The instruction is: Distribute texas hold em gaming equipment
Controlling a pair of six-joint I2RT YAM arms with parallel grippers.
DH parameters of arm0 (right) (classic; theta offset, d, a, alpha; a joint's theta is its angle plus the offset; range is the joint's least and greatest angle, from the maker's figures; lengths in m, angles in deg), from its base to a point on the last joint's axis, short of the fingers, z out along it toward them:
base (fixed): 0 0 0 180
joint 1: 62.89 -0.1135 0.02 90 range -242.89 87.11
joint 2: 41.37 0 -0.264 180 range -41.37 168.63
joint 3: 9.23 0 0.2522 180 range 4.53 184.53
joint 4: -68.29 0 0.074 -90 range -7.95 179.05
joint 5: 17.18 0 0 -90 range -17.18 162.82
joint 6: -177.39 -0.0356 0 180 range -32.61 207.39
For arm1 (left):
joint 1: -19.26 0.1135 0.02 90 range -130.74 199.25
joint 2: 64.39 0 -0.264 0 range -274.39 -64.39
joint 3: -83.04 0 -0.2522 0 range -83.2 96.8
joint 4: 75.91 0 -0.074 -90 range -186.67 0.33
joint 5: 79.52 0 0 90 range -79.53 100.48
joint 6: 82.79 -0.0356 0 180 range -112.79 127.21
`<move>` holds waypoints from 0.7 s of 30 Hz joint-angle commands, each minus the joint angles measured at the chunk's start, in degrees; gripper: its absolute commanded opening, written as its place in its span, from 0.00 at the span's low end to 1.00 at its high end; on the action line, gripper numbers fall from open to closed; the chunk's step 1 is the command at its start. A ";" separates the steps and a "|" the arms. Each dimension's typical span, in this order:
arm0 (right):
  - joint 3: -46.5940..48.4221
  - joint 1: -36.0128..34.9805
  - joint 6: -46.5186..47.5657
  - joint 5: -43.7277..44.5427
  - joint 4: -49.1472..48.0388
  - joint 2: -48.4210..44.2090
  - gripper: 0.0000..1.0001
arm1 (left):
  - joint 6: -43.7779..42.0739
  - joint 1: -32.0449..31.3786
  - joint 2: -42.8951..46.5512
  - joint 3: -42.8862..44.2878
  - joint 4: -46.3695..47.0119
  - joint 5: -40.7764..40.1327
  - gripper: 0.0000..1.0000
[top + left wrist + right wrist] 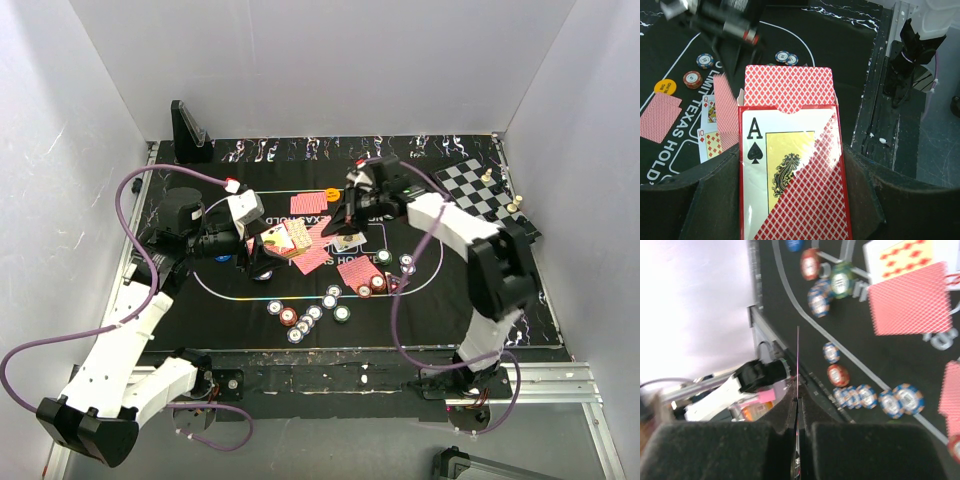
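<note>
My left gripper (791,176) is shut on a card box (790,190) printed with an ace of spades. Red-backed cards (788,87) stick out of its open top. It also shows in the top view (285,240), held over the mat's left half. My right gripper (798,401) is shut on a single card (798,360), seen edge-on. In the top view it (345,218) hovers over the mat's centre, just right of the box. Dealt cards (315,255) and poker chips (303,320) lie on the mat. A yellow button (665,86) lies beside them.
A black-and-white chessboard (485,190) with pieces sits at the back right. A black triangular stand (190,130) is at the back left. More chips (380,270) lie right of centre. White walls close in three sides.
</note>
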 commanded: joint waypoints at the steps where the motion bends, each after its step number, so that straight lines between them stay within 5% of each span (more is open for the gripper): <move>1: 6.03 -2.66 4.93 6.29 0.53 10.68 0.01 | 0.52 0.28 1.42 0.70 1.63 1.16 0.00; 19: 11.68 -7.59 10.38 19.21 5.45 23.97 0.01 | 0.17 0.28 1.77 0.53 1.37 1.42 0.00; 21: 11.94 -7.59 10.99 20.36 6.76 24.41 0.13 | 0.08 0.28 1.77 0.35 1.46 1.42 0.00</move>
